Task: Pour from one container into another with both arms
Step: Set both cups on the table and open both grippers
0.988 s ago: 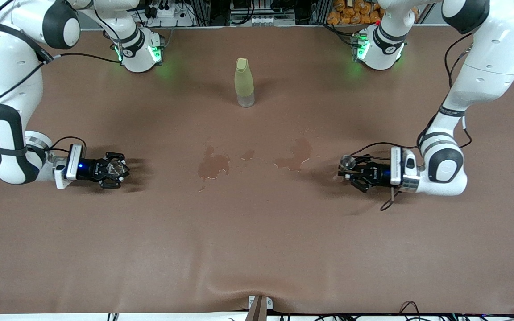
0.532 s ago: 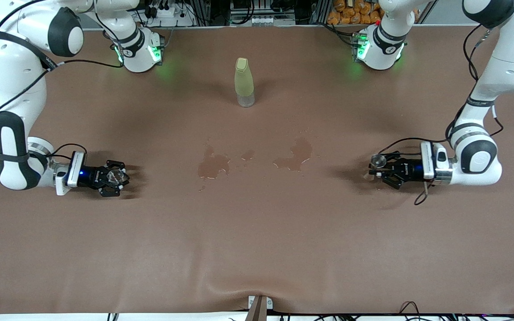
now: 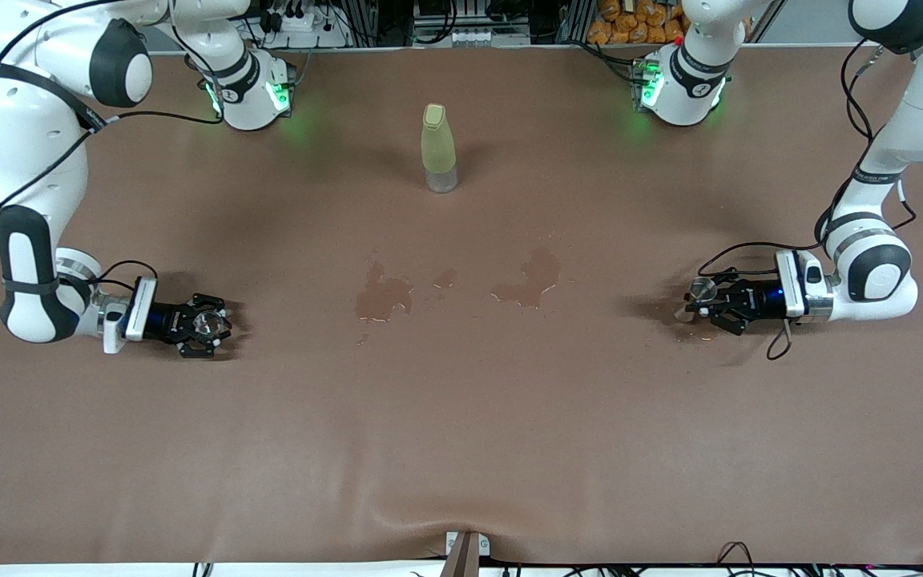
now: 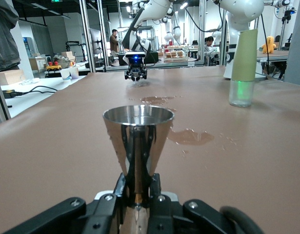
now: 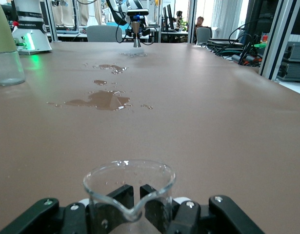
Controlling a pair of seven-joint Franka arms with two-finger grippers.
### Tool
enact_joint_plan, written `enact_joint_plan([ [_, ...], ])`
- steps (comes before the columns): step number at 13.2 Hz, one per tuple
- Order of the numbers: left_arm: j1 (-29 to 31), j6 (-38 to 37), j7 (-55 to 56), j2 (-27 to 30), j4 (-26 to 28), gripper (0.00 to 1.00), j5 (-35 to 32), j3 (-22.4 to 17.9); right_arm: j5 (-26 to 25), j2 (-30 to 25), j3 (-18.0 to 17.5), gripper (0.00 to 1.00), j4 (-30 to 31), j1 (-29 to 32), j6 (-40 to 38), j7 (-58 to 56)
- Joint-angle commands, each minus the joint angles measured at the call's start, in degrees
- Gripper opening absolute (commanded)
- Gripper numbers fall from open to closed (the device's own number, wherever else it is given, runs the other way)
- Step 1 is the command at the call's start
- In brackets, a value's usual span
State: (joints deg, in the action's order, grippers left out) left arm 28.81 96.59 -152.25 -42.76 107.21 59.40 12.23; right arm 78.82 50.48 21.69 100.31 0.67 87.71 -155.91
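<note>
My left gripper [image 3: 706, 303] is low over the table near the left arm's end, shut on the narrow waist of an upright steel jigger [image 3: 699, 290]. The left wrist view shows the jigger [image 4: 138, 127] rising between that gripper's fingers [image 4: 138, 189]. Near the right arm's end, my right gripper [image 3: 207, 324] is low over the table and shut on a clear glass beaker [image 3: 210, 321]. The right wrist view shows the beaker [image 5: 129, 187] with its spout toward the camera, in front of that gripper [image 5: 142, 196]. I cannot tell whether either vessel touches the table.
A yellow-green bottle [image 3: 439, 148] stands mid-table toward the robots' bases. Two wet stains [image 3: 383, 296] [image 3: 532, 276] lie on the brown cover [image 3: 461, 433] between the grippers. Each wrist view shows the other gripper farther off [image 4: 135, 73] [image 5: 136, 27].
The left arm has drawn back toward its end of the table, carrying the jigger. The right gripper with the beaker has lowered slightly.
</note>
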Motion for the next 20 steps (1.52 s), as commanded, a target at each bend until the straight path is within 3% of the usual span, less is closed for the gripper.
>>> enact_joint_plan([
  [1,2.04,-0.53,-2.78,-1.97,-0.07,0.00,-1.65,0.43,0.37,0.93,-0.69,0.00,-0.99,1.18,0.97,-2.38],
  [6,2.75,-0.53,-3.40,-3.91,-0.25,0.00,-1.91,0.43,0.46,2.08,-0.78,0.00,-0.90,1.18,1.33,-2.29],
  [7,2.75,-0.53,-3.49,-3.91,-0.25,0.00,-1.91,0.34,0.55,2.08,-0.78,0.13,-0.90,1.18,1.33,-2.12],
  [10,2.83,-0.53,-3.49,-4.00,-0.34,0.00,-2.62,0.43,0.55,1.99,-0.69,0.75,-0.90,1.27,1.41,-1.77],
  [12,2.83,-0.53,-3.41,-4.00,-0.34,0.00,-2.71,0.43,0.46,1.90,-0.69,0.90,-0.99,1.79,1.33,-1.50],
  [13,2.92,-0.53,-3.41,-4.08,-0.34,0.08,-2.71,0.34,0.46,1.81,-0.60,0.98,-0.90,1.88,1.33,-1.42],
  [16,3.01,-0.53,-3.23,-4.08,-0.34,0.32,-2.71,0.08,-0.15,1.11,-0.16,1.00,-0.99,2.23,1.41,-1.42],
  [17,3.10,-0.62,-3.32,-4.08,-0.42,0.56,-2.71,0.08,-0.42,0.67,0.19,1.00,-0.99,2.32,1.41,-1.15],
  [18,3.01,-0.79,-3.40,-4.08,-0.51,0.70,-2.79,0.08,-0.50,0.41,1.58,1.00,-0.99,1.89,1.41,-0.63],
  [20,3.10,-0.97,-3.41,-4.08,-0.51,0.85,-3.14,0.08,-3.56,-0.82,3.70,1.00,-1.25,1.44,1.41,4.09],
])
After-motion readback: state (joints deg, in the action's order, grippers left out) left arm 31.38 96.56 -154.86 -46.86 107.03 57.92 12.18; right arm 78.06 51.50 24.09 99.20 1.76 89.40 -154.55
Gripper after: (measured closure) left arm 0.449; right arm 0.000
